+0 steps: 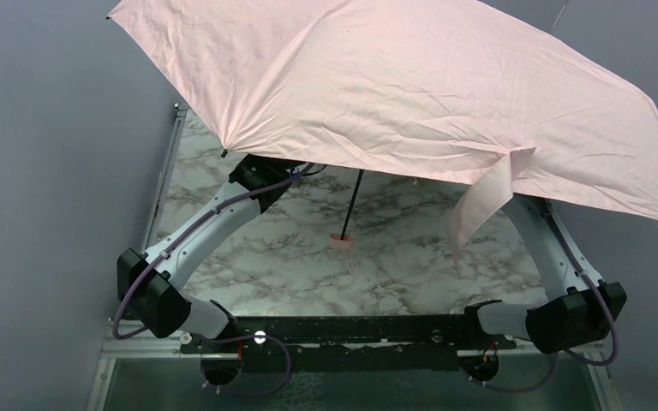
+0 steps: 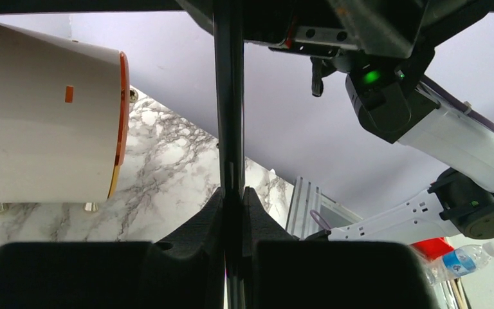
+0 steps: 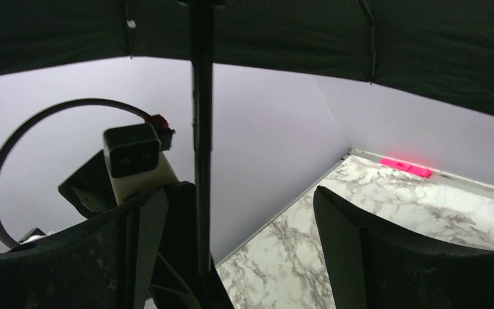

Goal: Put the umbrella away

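Top of umbrella [image 1: 411, 94] beyond frame edge.

umbrella [image 1: 411, 86]: pale pink cloth, matt, creased, strap of the same cloth | shaft [image 2: 229, 96]: black, smooth, faint sheen | table [image 1: 266, 265]: marble-patterned top, smooth, slightly glossy | drum [image 2: 38, 129]: cream plastic, smooth, satin, orange face | right gripper [image 3: 238, 199] fingers [image 3: 386, 257]: black plastic, matt, grainy | left arm [image 1: 214, 227]: white plastic shell, smooth, glossy, black matt joints

No words, brands or numbers can be read in any view; the bottle [image 2: 460, 262] at four o'clock of the left wrist view wears a blue label too small to read; the cream drum [image 2: 38, 122] at nine o'clock bears only a blank orange mark.
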Tool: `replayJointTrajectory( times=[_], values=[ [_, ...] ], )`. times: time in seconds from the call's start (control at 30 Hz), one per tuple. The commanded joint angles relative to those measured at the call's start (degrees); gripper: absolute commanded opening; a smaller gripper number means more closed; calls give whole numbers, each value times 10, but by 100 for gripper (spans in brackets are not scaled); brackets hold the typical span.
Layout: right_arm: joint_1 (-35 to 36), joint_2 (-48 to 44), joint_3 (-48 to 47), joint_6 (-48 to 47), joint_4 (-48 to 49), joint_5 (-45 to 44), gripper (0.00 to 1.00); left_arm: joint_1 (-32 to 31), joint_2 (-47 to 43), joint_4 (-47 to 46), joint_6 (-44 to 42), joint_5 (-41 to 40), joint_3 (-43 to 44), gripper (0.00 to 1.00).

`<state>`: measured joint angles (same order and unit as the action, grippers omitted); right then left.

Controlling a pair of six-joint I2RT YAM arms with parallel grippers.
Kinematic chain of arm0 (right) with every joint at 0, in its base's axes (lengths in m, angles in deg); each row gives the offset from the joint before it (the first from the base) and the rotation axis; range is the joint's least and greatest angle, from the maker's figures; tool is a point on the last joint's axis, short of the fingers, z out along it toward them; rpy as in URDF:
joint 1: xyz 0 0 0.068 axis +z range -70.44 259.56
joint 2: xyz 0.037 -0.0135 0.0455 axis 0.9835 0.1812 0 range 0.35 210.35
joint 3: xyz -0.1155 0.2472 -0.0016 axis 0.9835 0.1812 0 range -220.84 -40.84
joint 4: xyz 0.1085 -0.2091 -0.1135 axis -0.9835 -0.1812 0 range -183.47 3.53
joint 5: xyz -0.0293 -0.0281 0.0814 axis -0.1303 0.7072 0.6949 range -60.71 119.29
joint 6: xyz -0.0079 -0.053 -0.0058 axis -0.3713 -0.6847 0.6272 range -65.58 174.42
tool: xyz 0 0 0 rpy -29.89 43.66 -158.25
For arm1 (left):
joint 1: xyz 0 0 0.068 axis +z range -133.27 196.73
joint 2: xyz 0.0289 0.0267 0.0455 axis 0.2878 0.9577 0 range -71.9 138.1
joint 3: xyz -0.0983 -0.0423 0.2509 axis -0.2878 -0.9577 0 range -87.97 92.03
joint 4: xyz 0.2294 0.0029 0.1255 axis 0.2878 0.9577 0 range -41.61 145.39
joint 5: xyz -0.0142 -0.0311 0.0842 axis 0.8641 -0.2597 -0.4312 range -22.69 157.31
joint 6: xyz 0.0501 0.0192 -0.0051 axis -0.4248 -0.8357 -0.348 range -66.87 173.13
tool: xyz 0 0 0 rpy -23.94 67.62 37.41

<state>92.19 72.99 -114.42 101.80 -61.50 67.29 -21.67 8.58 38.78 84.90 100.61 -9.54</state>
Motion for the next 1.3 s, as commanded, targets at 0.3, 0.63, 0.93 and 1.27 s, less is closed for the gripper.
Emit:
replayJointTrajectory(
  times=[0.3, 0.63, 0.93, 1.27],
  values=[
    [41, 35, -50, 18, 35, -33, 84, -20, 9, -24, -5, 0, 37, 0],
    [87, 40, -69, -66, -37, -170, 63, -26, 4, 11, -25, -51, 30, 0],
    [193, 40, -106, -156, -149, -383, 65, -27, -3, 26, -32, -109, 24, 0],
    [211, 61, -157, -176, -226, -483, 61, -26, -5, 36, -39, -122, 16, 0]
  ],
)
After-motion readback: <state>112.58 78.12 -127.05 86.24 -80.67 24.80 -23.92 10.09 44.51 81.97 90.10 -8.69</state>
